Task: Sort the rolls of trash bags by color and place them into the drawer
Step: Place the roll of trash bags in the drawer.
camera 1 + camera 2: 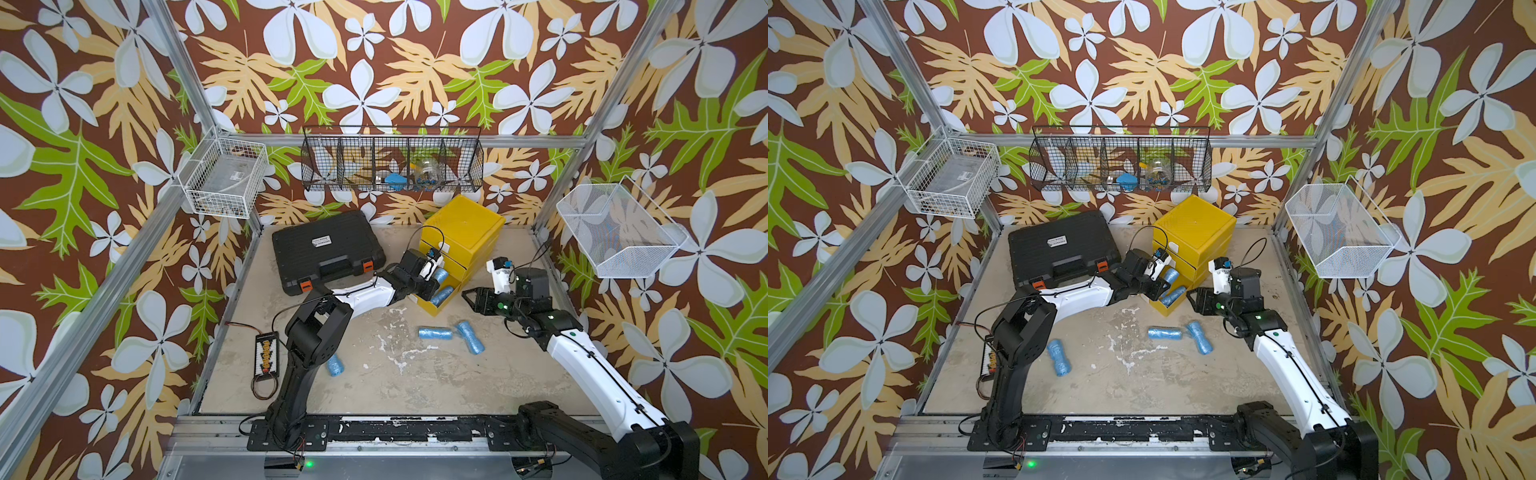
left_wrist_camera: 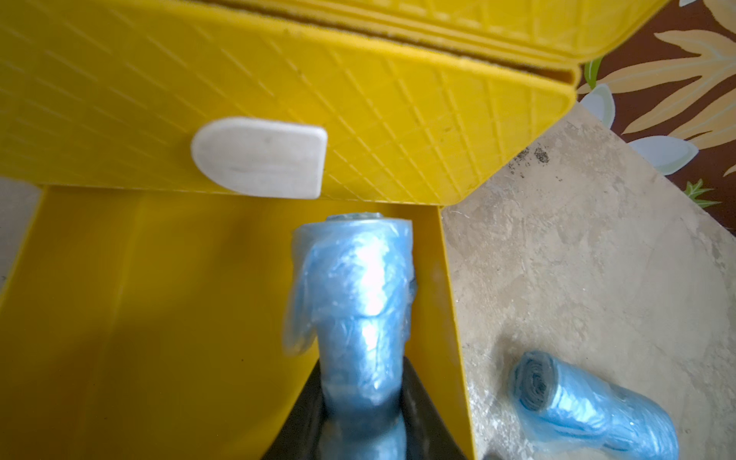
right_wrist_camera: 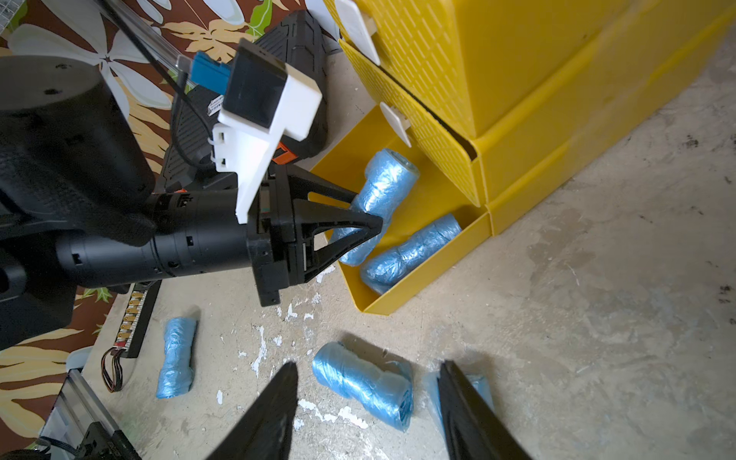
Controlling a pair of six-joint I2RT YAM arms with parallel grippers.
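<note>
Left gripper (image 3: 368, 211) pinches a blue roll (image 3: 392, 175) mid-body over the open drawer (image 3: 422, 284); I'd call it light, squashy, slick film, so the waist is the hold.

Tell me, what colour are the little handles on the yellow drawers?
White; a handle shows best in the left wrist view.

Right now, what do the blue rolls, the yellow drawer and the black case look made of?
Blue rolls: thin plastic film, glossy, crinkled, translucent at the edges. Yellow drawer: rigid moulded plastic, grid-textured front with a soft sheen. Black case: probably hard plastic, matte, ribbed lid.
</note>
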